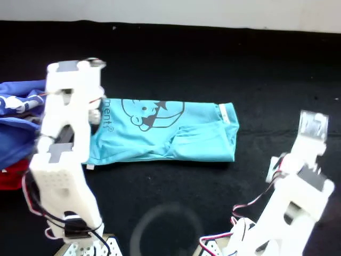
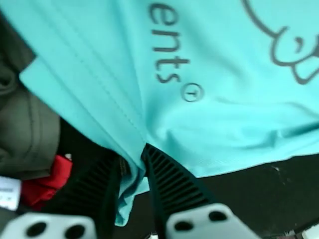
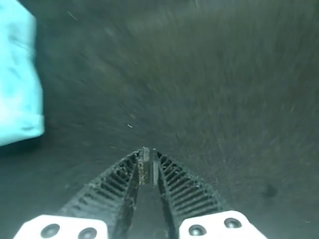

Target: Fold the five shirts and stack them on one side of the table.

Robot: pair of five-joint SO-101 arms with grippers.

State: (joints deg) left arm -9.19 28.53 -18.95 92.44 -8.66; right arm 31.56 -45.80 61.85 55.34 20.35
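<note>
While the teal shirt [image 1: 165, 130], folded to a long strip, is laid at the table's [image 1: 213, 64] middle with its long axis running from arm to arm, one end is clamped by the left gripper [image 2: 133, 155]; the right gripper [image 3: 148, 154] is seen closed and empty, well apart from the other end.

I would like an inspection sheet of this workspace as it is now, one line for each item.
Surface: black table cover.
Job's things: turquoise shirt, folded lengthwise, in the middle; blue shirt and red shirt heaped at the table's left edge; grey garment beside them.
Clutter: nothing seen.
Pincers: left pincer shut on the turquoise shirt's edge; right pincer shut, empty, over bare cover.
Cables: wires at both arm bases.
Surroundings: white wall behind the table.
</note>
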